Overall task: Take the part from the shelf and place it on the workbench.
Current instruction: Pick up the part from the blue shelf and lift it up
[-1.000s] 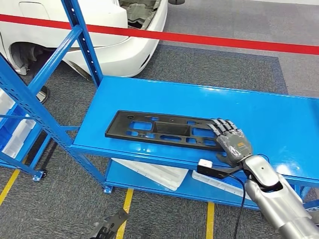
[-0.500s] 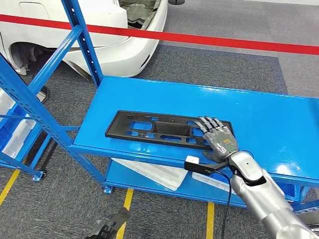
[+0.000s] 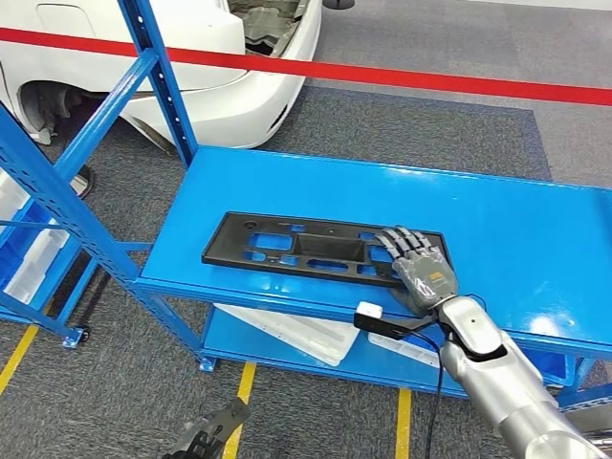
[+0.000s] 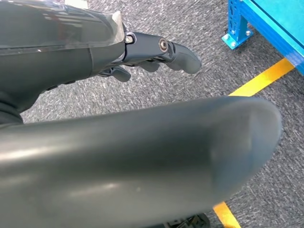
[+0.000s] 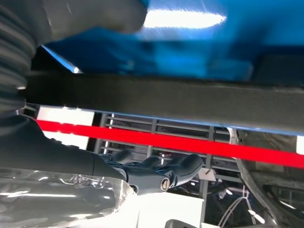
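No brand, label or writing can be read on anything here; a small coloured mark on the back of the right hand (image 3: 421, 275) is too small to make out. The black plastic part (image 3: 317, 249), a long flat panel with cut-out windows and a sunken tray in its middle, lies flat on the blue shelf (image 3: 505, 229), near that shelf's front edge. The right hand sits at the part's right end, fingers (image 3: 402, 242) laid out side by side and slightly apart over the panel's top; the right wrist view has the part's dark edge (image 5: 179, 97) running between the thumb and the fingers (image 5: 168, 171), so the hand brackets that end, though whether it has truly clamped the panel cannot be told. Against the picture half a second back the hand has barely shifted, sitting in almost the same spot on the part's right end, and the part lies where it lay; a second back the hand was farther right along the shelf. Beyond the shelf runs a red barrier tape (image 3: 433, 76), with a white car (image 3: 216, 86) behind it. The left hand (image 4: 157, 50) hangs low over grey carpet beside a yellow floor line (image 4: 261, 80), fingers loosely extended and holding nothing.
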Controlling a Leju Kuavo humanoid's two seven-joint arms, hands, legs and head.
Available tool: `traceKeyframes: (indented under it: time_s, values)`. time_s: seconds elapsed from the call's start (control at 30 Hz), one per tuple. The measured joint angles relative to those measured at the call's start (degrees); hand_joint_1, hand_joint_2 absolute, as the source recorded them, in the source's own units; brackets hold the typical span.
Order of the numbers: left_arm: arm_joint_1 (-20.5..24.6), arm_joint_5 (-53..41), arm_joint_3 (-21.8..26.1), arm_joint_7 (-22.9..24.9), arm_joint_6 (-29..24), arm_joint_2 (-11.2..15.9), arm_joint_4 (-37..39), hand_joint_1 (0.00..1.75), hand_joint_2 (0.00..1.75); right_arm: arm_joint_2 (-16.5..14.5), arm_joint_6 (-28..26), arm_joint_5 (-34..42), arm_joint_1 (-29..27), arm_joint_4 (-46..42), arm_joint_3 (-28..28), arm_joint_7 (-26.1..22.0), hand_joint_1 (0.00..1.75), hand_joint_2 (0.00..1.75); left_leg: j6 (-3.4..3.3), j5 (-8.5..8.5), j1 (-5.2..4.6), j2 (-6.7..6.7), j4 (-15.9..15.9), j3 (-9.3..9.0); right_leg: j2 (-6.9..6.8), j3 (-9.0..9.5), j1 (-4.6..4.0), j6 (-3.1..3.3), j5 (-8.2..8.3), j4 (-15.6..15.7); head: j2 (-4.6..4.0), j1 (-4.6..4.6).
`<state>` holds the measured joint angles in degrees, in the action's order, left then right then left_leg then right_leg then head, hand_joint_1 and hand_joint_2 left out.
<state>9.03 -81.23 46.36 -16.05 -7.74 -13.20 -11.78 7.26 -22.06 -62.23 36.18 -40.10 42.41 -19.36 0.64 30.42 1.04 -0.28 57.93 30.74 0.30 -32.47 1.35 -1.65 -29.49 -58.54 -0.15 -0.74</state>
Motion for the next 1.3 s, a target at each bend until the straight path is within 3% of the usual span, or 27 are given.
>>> traceKeyframes:
  time_s: [0.7, 1.03, 1.3]
  values:
    - [-0.3, 1.7, 0.0, -0.3, -0.2, 0.1, 0.0, 0.00, 0.00, 3.5, -2.3, -0.6, -2.1, -2.2, -4.7, 0.3, 1.75, 1.75, 0.00, 0.00, 0.00, 0.00, 0.0, -0.04, -0.04, 0.10, 0.00, 0.00, 0.00, 0.0, 0.00, 0.00]
    - [-1.3, 3.6, 0.1, -0.9, -0.8, 0.3, 0.0, 0.00, 0.00, 7.2, -2.7, -2.9, -11.1, -21.0, -10.1, 5.9, 1.75, 1.75, 0.00, 0.01, 0.00, 0.00, 0.0, 0.08, -0.03, -0.04, 0.00, 0.00, 0.00, 0.0, 0.01, 0.00]
    - [-2.3, 5.5, 0.4, -1.5, -2.0, 0.4, 0.0, 0.00, 0.00, 8.1, -4.8, -9.4, -21.8, -39.4, -13.9, 11.1, 1.75, 1.75, 0.00, 0.01, 0.02, 0.00, 0.0, 0.13, -0.04, -0.07, -0.02, 0.00, -0.01, 0.0, 0.01, 0.00]
